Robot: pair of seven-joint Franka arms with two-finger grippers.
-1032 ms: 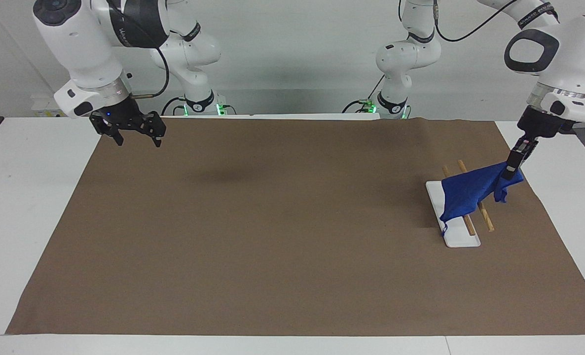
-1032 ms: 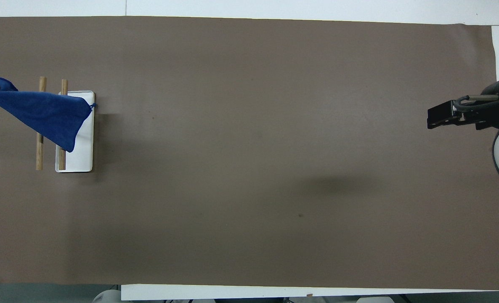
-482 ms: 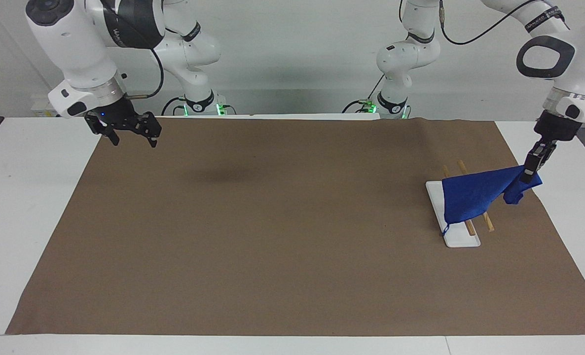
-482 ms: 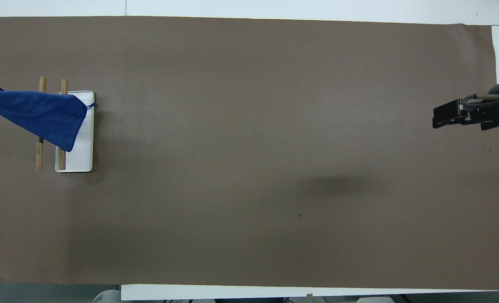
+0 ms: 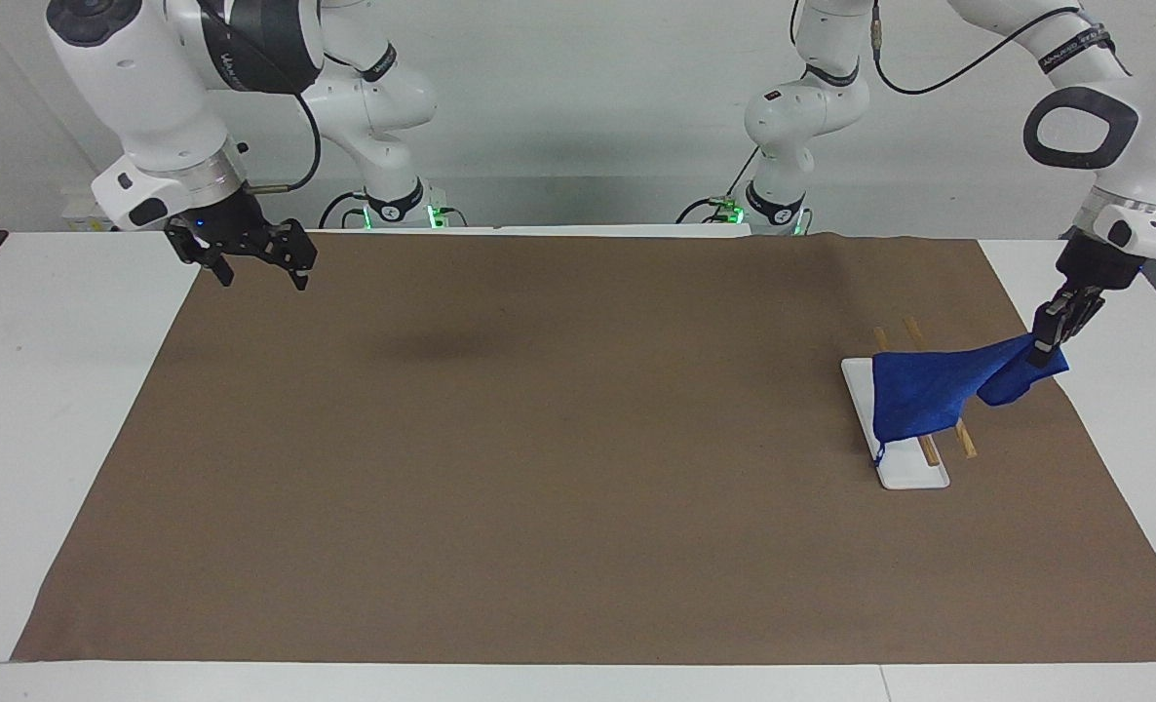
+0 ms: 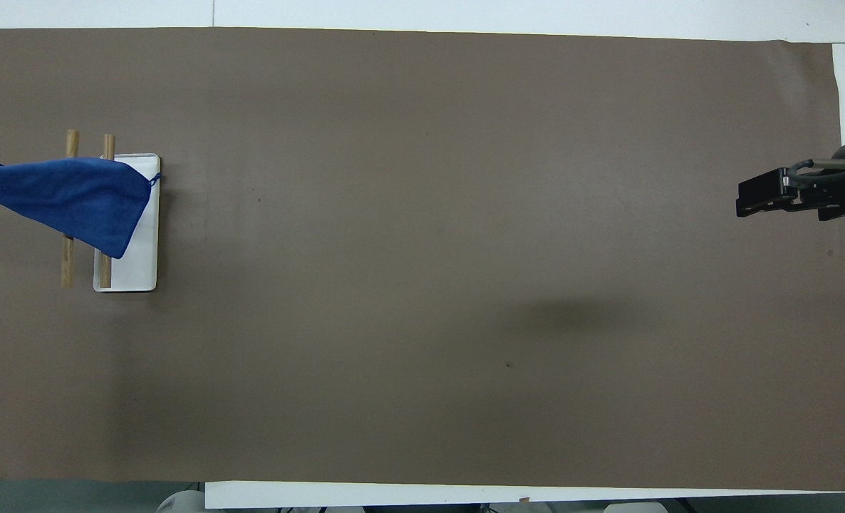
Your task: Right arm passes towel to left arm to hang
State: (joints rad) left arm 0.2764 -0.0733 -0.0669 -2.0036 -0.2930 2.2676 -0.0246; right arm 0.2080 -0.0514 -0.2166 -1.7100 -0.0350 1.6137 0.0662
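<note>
Below the left gripper (image 5: 1048,343), which is clamped on one corner, the towel (image 5: 929,390) drapes across two wooden rails (image 5: 964,441) of a rack on a white base (image 5: 914,475). Pulled much more toward that gripper, I judge the cloth could slide off the rails, since most of it hangs on one side, or tip the light rack. Well apart at the desk's (image 5: 539,487) other end, the right gripper (image 5: 258,263) waits, fingers spread and empty; nothing stands between.
</note>
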